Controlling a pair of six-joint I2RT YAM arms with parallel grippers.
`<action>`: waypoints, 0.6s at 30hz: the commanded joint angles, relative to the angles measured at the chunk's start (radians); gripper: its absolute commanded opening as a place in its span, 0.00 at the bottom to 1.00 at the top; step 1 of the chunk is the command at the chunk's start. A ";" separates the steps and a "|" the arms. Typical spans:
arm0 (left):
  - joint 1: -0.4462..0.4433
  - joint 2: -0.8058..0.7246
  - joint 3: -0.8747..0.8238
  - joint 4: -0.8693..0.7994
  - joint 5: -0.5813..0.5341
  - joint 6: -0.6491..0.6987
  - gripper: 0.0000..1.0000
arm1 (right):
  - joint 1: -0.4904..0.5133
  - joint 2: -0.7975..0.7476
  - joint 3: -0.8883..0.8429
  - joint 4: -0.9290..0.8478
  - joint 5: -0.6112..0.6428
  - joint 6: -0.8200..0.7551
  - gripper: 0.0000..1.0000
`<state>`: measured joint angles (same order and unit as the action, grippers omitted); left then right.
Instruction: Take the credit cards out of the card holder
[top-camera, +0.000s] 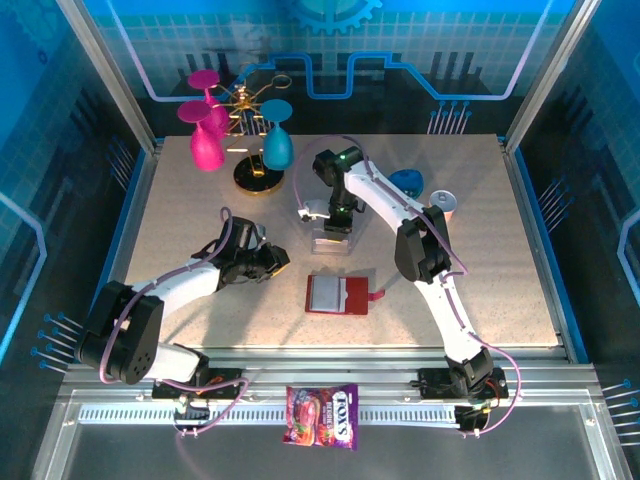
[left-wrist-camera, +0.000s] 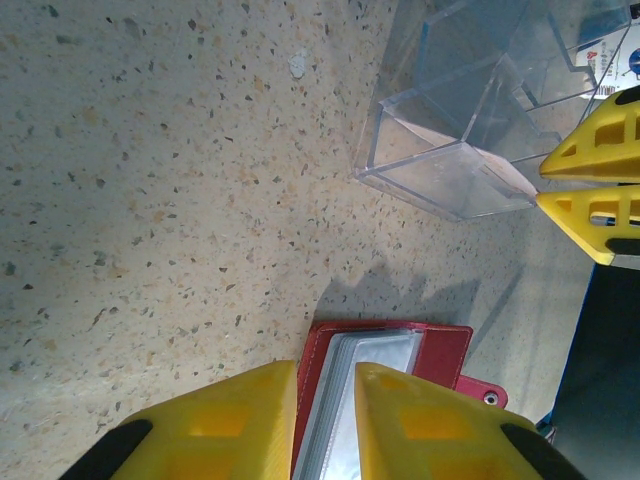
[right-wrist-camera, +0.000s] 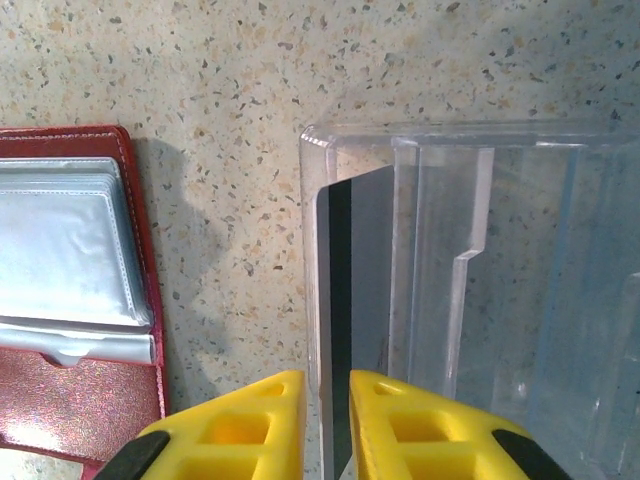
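The red card holder (top-camera: 338, 296) lies open on the table, its grey plastic sleeves (right-wrist-camera: 60, 240) facing up and its snap tab (left-wrist-camera: 485, 395) to the right. My right gripper (top-camera: 335, 218) is slightly open around a grey credit card with a black stripe (right-wrist-camera: 340, 290). The card stands loose in the first slot of a clear acrylic box (right-wrist-camera: 470, 250). My left gripper (top-camera: 280, 262) hovers just left of the card holder (left-wrist-camera: 440, 350). Its fingers (left-wrist-camera: 230, 420) stand a narrow gap apart, with nothing between them.
A gold rack with pink and teal glasses (top-camera: 240, 130) stands at the back left. A blue dish (top-camera: 407, 182) and a small cup (top-camera: 443, 203) sit at the back right. A colourful candy bag (top-camera: 322, 415) lies on the front rail.
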<state>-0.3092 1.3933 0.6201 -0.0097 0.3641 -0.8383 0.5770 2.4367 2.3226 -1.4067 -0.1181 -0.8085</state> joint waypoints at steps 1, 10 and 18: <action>0.011 0.006 -0.005 0.007 0.030 -0.002 0.23 | 0.007 0.032 -0.009 0.003 -0.036 0.011 0.19; 0.012 0.013 -0.002 0.005 0.028 -0.004 0.22 | 0.004 0.038 0.001 -0.006 -0.062 0.003 0.05; 0.012 0.013 -0.003 0.000 0.029 -0.002 0.22 | -0.003 0.040 0.043 -0.034 -0.084 -0.007 0.00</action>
<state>-0.3092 1.3945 0.6201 -0.0101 0.3717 -0.8383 0.5751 2.4481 2.3329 -1.3968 -0.1627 -0.8055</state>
